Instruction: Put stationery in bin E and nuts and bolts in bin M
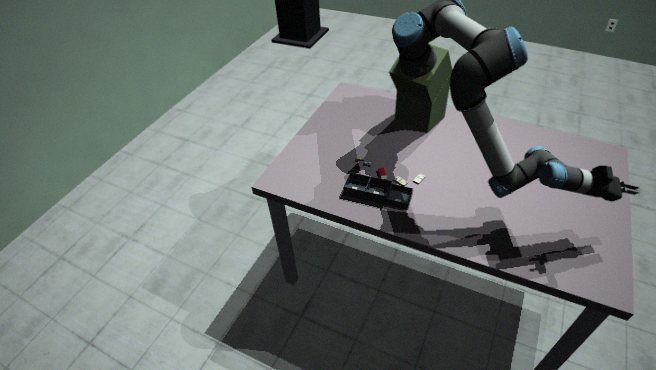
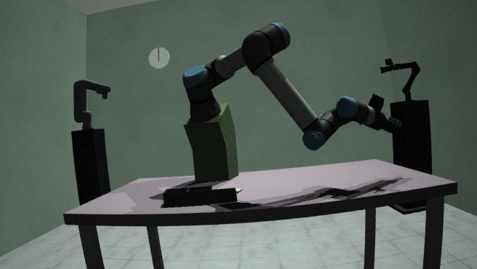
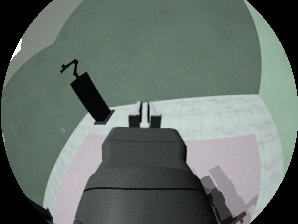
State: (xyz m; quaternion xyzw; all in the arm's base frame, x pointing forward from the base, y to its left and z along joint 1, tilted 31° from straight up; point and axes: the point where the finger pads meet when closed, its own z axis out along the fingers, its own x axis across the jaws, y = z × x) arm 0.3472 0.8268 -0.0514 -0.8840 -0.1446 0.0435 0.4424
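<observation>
Three dark bins stand in a row near the table's front edge: a left bin (image 1: pixel 352 196), a middle bin (image 1: pixel 375 200) and a right bin (image 1: pixel 397 204). Their marks are too small to read. Behind them lie a red thing (image 1: pixel 382 172), two pale flat pieces (image 1: pixel 401 180) (image 1: pixel 419 178), a small yellowish piece (image 1: pixel 359 160) and a small grey piece (image 1: pixel 367 164). What these are, and what the bins hold, is too small to tell. My gripper (image 1: pixel 634 189) (image 2: pixel 398 123) (image 3: pixel 145 106) is narrowly open and empty, high above the table's right end, far from the bins.
The pink table (image 1: pixel 310 165) (image 2: pixel 283 179) carries the green pedestal (image 1: pixel 420 102) (image 2: pixel 212 153) under my arm's base. A dark pillar with a small arm (image 2: pixel 411 134) (image 3: pixel 90 97) stands beyond the table's right end. Arm shadows cross the table, over the small things and beside the bins.
</observation>
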